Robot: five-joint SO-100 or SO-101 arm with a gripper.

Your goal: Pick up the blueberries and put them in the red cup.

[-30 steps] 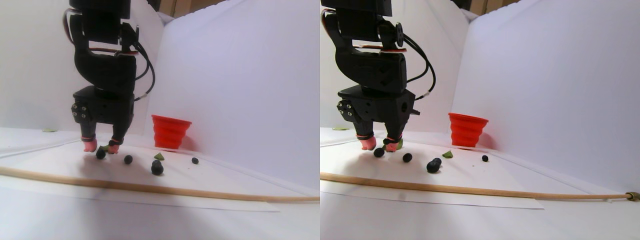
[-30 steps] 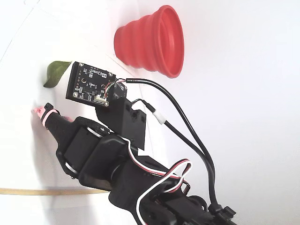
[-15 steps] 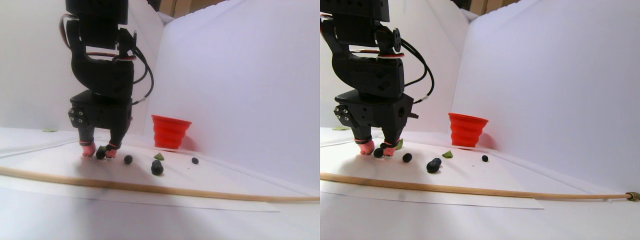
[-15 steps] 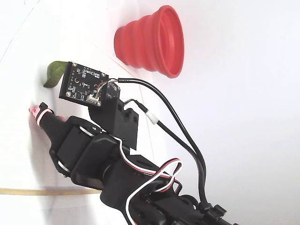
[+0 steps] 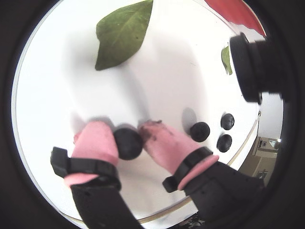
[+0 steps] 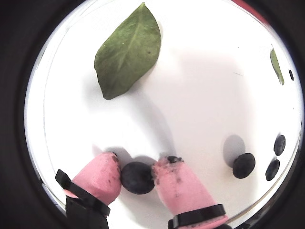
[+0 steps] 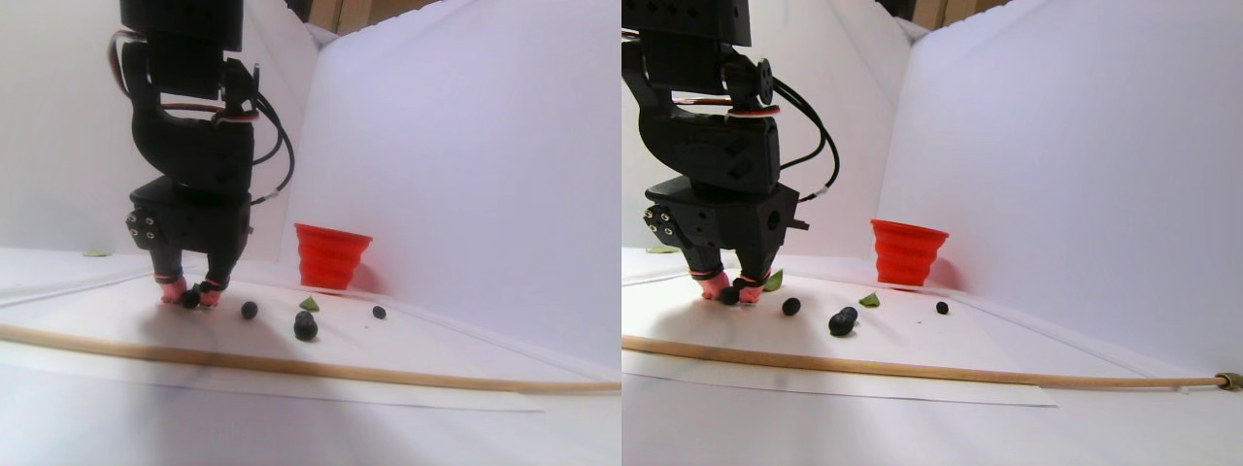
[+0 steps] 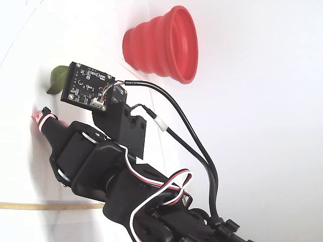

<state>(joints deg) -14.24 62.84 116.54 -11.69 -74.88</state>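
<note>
Your gripper [image 6: 138, 179] is down on the white tabletop [image 7: 408, 349], its pink fingertips [image 6: 183, 183] nearly closed and pressing one blueberry [image 6: 137, 177] between them. Three more blueberries [image 6: 244, 165] lie near it in a wrist view. The red cup [image 7: 330, 255] stands upright toward the back wall, well apart.
</note>
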